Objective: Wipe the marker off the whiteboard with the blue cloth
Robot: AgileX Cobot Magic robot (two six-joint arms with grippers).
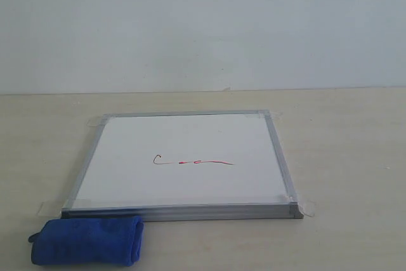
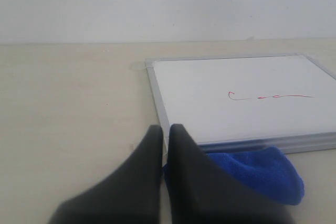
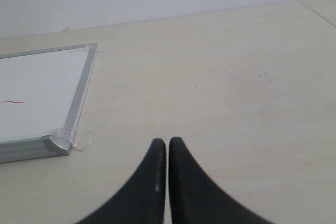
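Left claw [image 2: 166,128]: fingers pressed together, nothing held. Cloth [image 1: 85,240] just past its tips, partly behind one finger, untouched. Board [image 1: 184,211] beyond cloth; cloth seems to touch frame at near corner (hard to be sure). Marker [image 1: 193,162] farther out, mid-board, intact. Right claw [image 3: 167,141]: likewise closed, empty, over bare table [image 3: 236,77]; board corner off to its inner side, apart.

The left tool [image 2: 166,129] has its two black fingers [image 2: 142,182] pressed side by side. The tips meet with only a hairline seam between them, and they grip nothing. The right tool [image 3: 167,141] matches it: both fingers [image 3: 197,192] curve inward to touch at the tips, closed and empty.
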